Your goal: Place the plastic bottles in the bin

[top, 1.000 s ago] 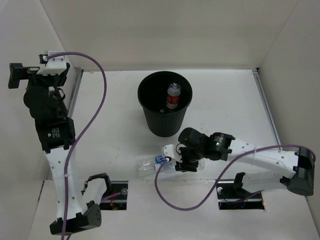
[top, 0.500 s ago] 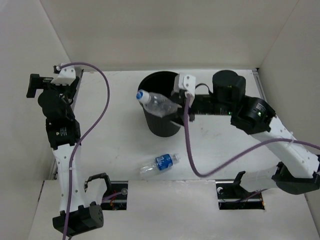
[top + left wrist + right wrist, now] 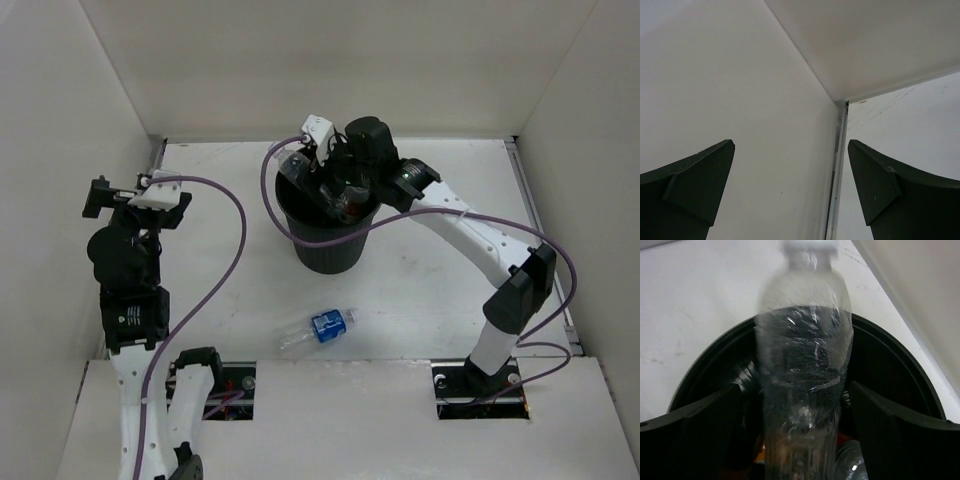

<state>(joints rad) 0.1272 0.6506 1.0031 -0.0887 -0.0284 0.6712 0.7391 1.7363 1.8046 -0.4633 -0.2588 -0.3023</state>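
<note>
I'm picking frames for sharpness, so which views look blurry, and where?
Right wrist: the clear bottle is smeared by motion blur, its cap washed out, while the bin rim is fairly sharp. Left wrist: the near fingers are dark and slightly soft, walls evenly lit. Top external: sharp overall, soft shadows, no glare.

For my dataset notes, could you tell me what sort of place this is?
Probably a robot test cell: a white table boxed in by white walls, left arm and right arm bolted at its near edge.
</note>
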